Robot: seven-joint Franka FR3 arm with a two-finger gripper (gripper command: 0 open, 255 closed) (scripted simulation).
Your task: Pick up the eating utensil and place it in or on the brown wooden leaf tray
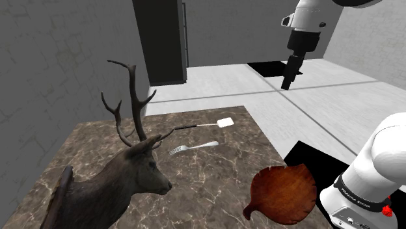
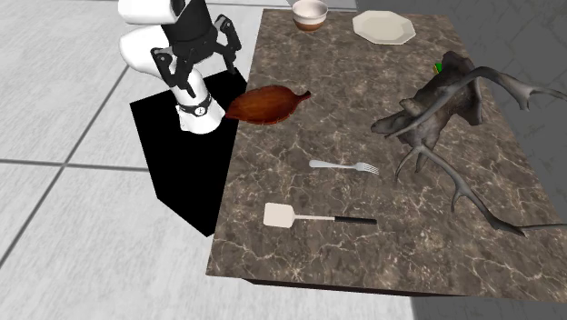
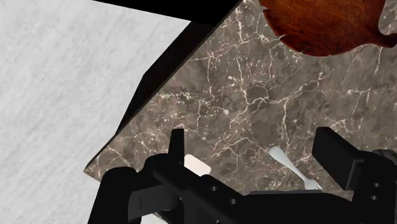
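A silver fork (image 1: pixel 193 148) (image 2: pixel 343 166) lies flat in the middle of the marble table, between a white spatula (image 1: pixel 209 123) (image 2: pixel 313 217) and the antlered deer statue. The brown wooden leaf tray (image 1: pixel 283 193) (image 2: pixel 268 103) (image 3: pixel 324 25) rests at the table edge closest to the stand. My gripper (image 1: pixel 287 81) (image 2: pixel 198 53) (image 3: pixel 254 147) hangs high in the air, beyond the table's edge and well away from the fork. Its fingers (image 3: pixel 177 145) stand open with nothing between them. In the wrist view the fork's handle (image 3: pixel 284 163) shows far below the hand.
A large dark deer statue (image 1: pixel 123 179) (image 2: pixel 445 109) with long antlers takes up one side of the marble table (image 1: pixel 215 175) (image 2: pixel 300 136). A bowl (image 2: pixel 310 13) and a white plate (image 2: pixel 383 27) stand at one end. A dark cabinet (image 1: pixel 161 39) stands behind.
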